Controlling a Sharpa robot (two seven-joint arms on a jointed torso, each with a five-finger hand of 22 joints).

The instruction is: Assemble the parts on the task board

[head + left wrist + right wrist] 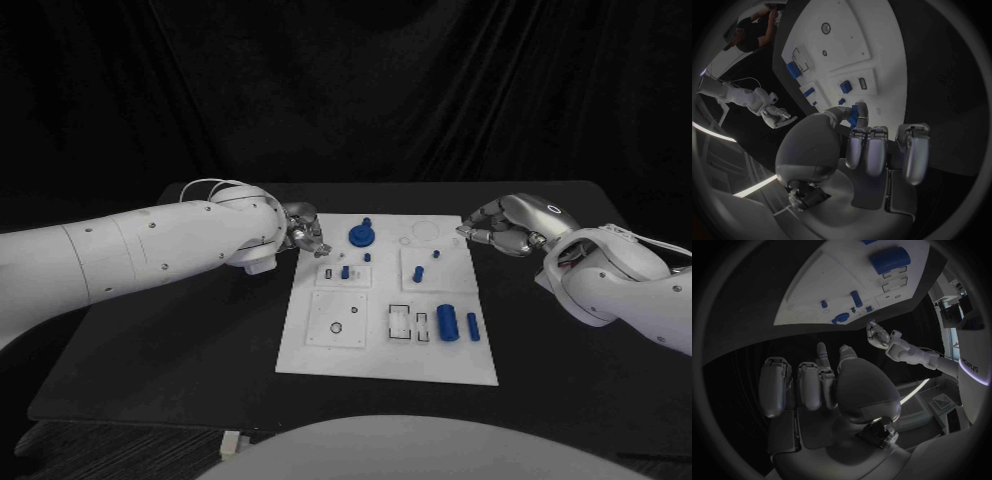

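The white task board (325, 355) lies mid-table with blue parts on it: a round piece with a knob (361, 235) at its far end, small pegs (418, 272) in the middle and two cylinders (449, 322) on the right. My left hand (303, 236) hovers at the board's far left corner with its fingers curled. In the left wrist view a blue piece (856, 116) shows right at the thumb tip of my left hand (873, 150); whether it is pinched or lies behind, I cannot tell. My right hand (498, 228) hangs by the far right corner, fingers curled in, nothing in it.
Black table (173, 340) surrounds the board on all sides. The board carries raised square plates with slots (339, 322) and outlined rectangular recesses (408, 325). My right hand (817, 385) sees the board's far edge (804, 300) and my left hand (879, 335) beyond it.
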